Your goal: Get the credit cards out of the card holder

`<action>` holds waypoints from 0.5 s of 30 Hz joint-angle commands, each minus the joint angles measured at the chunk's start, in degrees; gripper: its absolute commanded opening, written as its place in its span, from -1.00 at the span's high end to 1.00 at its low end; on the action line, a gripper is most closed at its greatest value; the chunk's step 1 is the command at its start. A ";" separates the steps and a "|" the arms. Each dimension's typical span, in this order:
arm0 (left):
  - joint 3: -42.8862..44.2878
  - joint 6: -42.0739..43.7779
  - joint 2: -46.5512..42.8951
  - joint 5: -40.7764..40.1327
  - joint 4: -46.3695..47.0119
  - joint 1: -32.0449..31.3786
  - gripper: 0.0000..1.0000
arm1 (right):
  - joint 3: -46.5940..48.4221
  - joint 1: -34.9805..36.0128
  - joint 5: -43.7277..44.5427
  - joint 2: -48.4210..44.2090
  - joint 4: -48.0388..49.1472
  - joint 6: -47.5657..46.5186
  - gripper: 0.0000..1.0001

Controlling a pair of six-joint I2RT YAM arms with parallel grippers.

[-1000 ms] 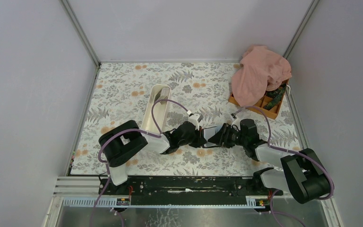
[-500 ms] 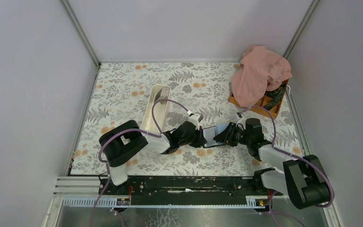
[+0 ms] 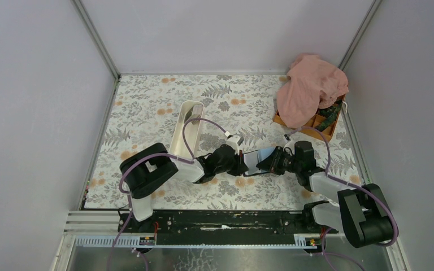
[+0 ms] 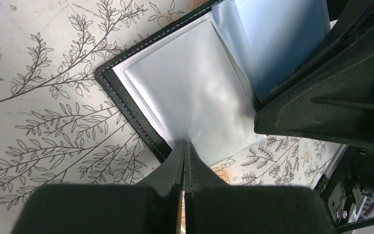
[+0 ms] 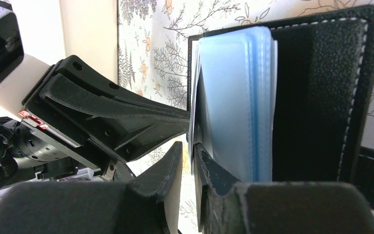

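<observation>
Desk (image 3: 147, 107): floral; black folding card holder (image 3: 252, 159) open.
Left pincer (image 4: 184, 148): clenched on its clear leaf (image 4: 185, 97).
Right pincer (image 5: 187, 156): straddles another leaf (image 5: 194, 87); grip unclear.
Cards: none out yet.

The card holder (image 3: 252, 159) lies open on the floral bench (image 3: 147, 107), near the front middle. Its cover is black and pebbled, with white stitching along the edge. Inside is a stack of glossy bluish-grey clear sleeves, some lifted off the cover and fanned apart.
</observation>
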 commanded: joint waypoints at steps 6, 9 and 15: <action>-0.25 1.08 4.32 0.70 -7.39 -0.41 1.00 | 0.99 -1.91 -2.73 -2.61 -0.63 -1.31 0.52; -0.40 0.99 4.48 0.70 -7.27 -0.40 1.00 | 0.89 -2.23 -2.99 -2.75 -0.67 -1.39 0.48; -0.30 0.99 4.63 0.75 -7.21 -0.42 1.00 | 1.13 -2.73 -2.41 -3.67 -2.30 -2.39 0.48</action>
